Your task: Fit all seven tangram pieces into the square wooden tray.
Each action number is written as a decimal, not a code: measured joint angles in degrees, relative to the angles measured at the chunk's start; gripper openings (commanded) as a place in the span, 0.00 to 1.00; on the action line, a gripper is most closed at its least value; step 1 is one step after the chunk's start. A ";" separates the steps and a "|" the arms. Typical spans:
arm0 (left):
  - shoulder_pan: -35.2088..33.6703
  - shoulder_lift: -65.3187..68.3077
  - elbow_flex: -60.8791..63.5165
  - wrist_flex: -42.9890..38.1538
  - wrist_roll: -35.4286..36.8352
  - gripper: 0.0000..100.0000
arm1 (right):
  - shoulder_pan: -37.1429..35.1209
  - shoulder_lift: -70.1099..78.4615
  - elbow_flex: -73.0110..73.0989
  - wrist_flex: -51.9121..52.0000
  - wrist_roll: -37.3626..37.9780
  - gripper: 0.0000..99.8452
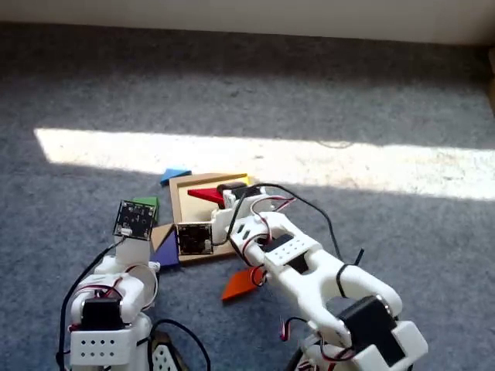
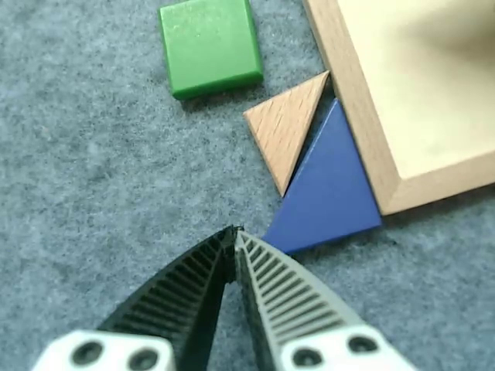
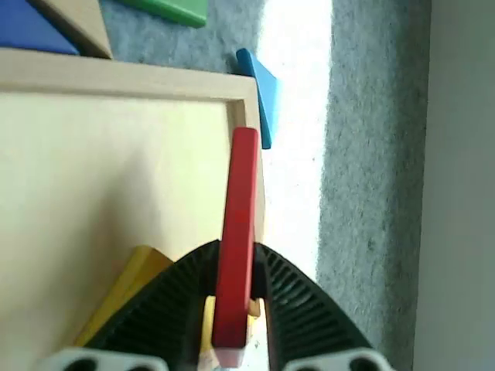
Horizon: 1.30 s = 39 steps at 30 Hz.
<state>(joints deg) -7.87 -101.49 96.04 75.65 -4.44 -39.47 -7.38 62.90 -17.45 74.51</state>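
The square wooden tray (image 1: 176,202) lies on the carpet. My right gripper (image 3: 236,251) is shut on a red piece (image 3: 241,193), held on edge over the tray's corner (image 3: 246,104); the red piece (image 1: 206,195) sits above the tray's far side. A yellow piece (image 3: 128,290) lies inside the tray. My left gripper (image 2: 234,236) is shut and empty, just off the dark blue triangle (image 2: 329,185), which touches the tray rim (image 2: 352,100). A wooden triangle (image 2: 288,127) and a green square (image 2: 210,45) lie beside it.
A light blue piece (image 1: 175,176) lies just beyond the tray's far corner, and an orange piece (image 1: 241,284) rests on the carpet under the right arm. A bright sunlit band crosses the carpet behind the tray.
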 measured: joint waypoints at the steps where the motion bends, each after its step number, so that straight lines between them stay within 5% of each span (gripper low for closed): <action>1: 0.00 0.00 0.00 0.00 0.00 0.01 | 0.00 1.23 -0.09 -1.32 0.62 0.00; 10: 0.00 0.00 0.00 0.00 0.00 0.01 | -2.73 4.57 -1.67 -3.25 1.49 0.01; 16: 0.00 0.00 0.00 0.00 0.00 0.01 | -3.60 4.66 -2.46 -2.81 -6.68 0.16; 33: 0.00 0.00 0.00 0.00 0.00 0.01 | -3.60 0.79 -2.55 2.02 -10.90 0.16; 39: 0.00 0.00 0.00 0.00 0.00 0.01 | -3.52 -12.31 -2.55 17.58 -18.81 0.16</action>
<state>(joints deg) -7.87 -101.49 96.04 75.65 -4.44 -42.99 -19.69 60.35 0.13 55.69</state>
